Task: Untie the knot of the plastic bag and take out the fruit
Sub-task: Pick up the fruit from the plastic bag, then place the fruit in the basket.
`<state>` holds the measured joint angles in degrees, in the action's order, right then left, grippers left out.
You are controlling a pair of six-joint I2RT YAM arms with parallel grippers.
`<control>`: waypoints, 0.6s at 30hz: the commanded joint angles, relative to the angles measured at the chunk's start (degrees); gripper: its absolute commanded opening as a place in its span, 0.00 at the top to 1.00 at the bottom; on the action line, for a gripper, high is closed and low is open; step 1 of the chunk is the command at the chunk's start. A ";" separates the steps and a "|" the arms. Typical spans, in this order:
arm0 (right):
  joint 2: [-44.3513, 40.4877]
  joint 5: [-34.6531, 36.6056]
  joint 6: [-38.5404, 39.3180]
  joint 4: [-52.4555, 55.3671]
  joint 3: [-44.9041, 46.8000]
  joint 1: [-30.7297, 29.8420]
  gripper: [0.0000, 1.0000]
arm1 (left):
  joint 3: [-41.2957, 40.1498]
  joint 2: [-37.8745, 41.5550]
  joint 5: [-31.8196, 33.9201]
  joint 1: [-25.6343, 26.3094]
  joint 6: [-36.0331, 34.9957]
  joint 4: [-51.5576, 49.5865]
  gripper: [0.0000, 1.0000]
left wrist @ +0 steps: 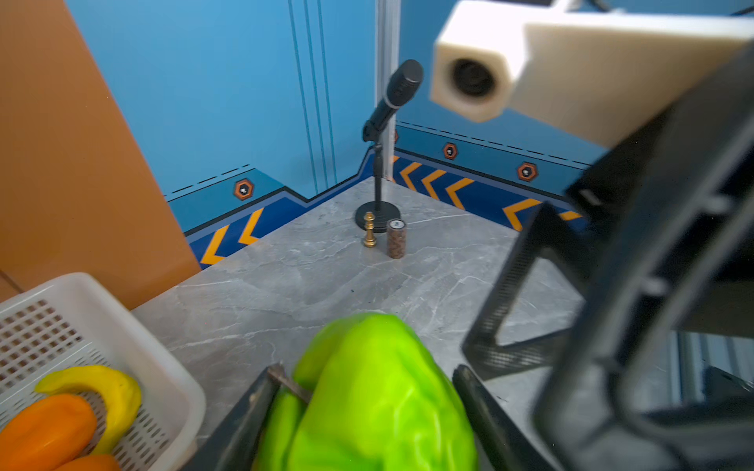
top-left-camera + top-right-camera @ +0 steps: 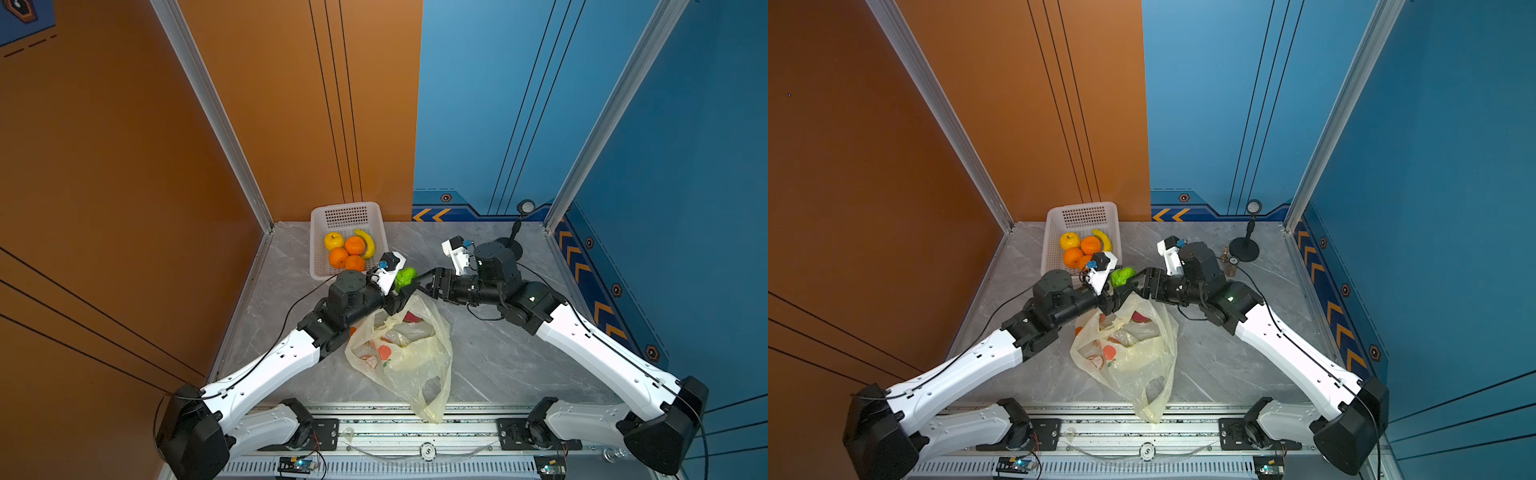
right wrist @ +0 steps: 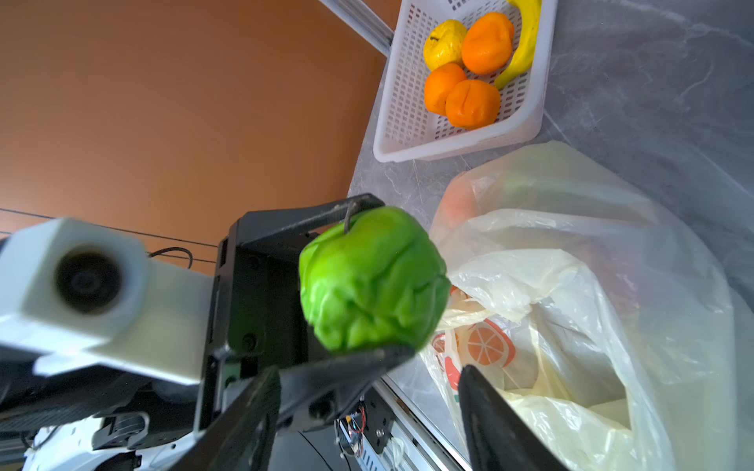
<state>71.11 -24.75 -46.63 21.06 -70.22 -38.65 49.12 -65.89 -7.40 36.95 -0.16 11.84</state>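
In both top views the plastic bag (image 2: 409, 357) lies open on the bench (image 2: 498, 353), the green fruit (image 2: 405, 277) held aloft just beyond its mouth, near the basket (image 2: 318, 249). Left wrist view: left fingers (image 1: 249, 412) clamped on that fruit. Right wrist view: right fingers (image 3: 485, 412) apart, empty, beside the bag

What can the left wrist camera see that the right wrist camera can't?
Only the left wrist view shows the microphone, the gold chess piece and the small brown cylinder. Only the right wrist view shows the plastic bag and the yellow round fruit. Both show the green fruit held in the jaws of the left gripper, the white basket, the oranges and the banana.
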 commanded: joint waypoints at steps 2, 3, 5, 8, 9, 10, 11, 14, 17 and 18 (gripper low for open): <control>-1.59 5.95 3.28 1.90 -3.15 1.06 0.18 | 7.76 -3.39 4.56 -5.55 3.84 -7.01 0.58; -1.57 6.46 3.53 1.55 -3.18 1.33 0.17 | 9.39 -4.83 5.23 -7.02 4.36 -9.13 0.58; -1.09 6.82 3.65 0.74 -3.42 1.95 0.14 | 13.58 -7.68 6.27 -10.27 5.91 -12.43 0.59; -0.10 7.16 4.24 0.19 -3.83 2.67 0.11 | 18.60 -12.72 6.34 -15.38 8.63 -17.28 0.59; 0.27 7.21 4.52 0.04 -4.06 2.86 0.10 | 20.23 -14.69 6.13 -17.02 9.59 -18.52 0.60; 0.56 7.26 4.69 0.08 -4.13 2.88 0.09 | 21.67 -16.36 6.00 -18.28 10.23 -19.51 0.60; 0.84 7.29 4.88 0.20 -4.23 2.99 0.08 | 23.31 -18.23 6.00 -19.41 10.87 -20.39 0.60; 1.71 7.28 4.91 0.64 -4.40 3.18 0.07 | 28.73 -24.29 7.39 -21.85 12.40 -23.94 0.62; 2.13 7.13 4.60 0.61 -4.14 3.24 0.06 | 35.66 -31.26 8.29 -23.42 13.46 -29.10 0.63; 2.14 7.09 4.47 0.57 -4.02 3.24 0.06 | 38.67 -34.10 7.88 -23.97 13.82 -31.60 0.63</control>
<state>72.79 -18.74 -43.27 21.26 -72.97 -35.64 81.78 -95.70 -0.73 13.96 11.33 -12.03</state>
